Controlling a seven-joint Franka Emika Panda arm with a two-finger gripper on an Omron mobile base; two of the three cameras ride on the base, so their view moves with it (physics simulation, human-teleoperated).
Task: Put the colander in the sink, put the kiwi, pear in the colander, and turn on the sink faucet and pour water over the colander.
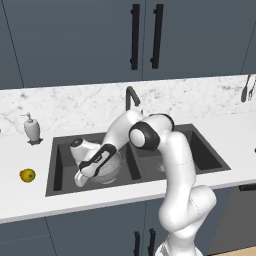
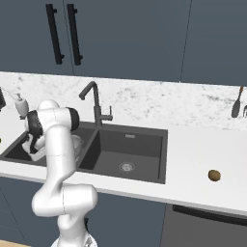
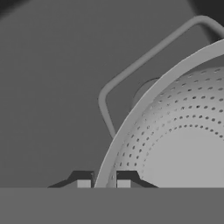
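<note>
The silvery perforated colander (image 1: pixel 111 167) sits low in the left basin of the dark double sink (image 1: pixel 200 150). My gripper (image 3: pixel 103 183) is shut on the colander's rim (image 3: pixel 131 113), one fingertip (image 3: pixel 84 183) outside and the other inside. Its wire side handle (image 3: pixel 131 70) loops out over the basin floor. From the left base view my gripper (image 1: pixel 80 179) is at the colander's left edge. The yellow pear (image 1: pixel 27 175) lies on the counter left of the sink. The brown kiwi (image 2: pixel 214 175) lies on the counter right of the sink (image 2: pixel 130 144). The dark faucet (image 1: pixel 131 97) stands behind the divider, with no water running.
A white soap bottle (image 1: pixel 32 128) stands at the back left of the sink. Utensils (image 2: pixel 236 107) hang against the marble backsplash at the far right. Dark cabinets with black handles run above the counter.
</note>
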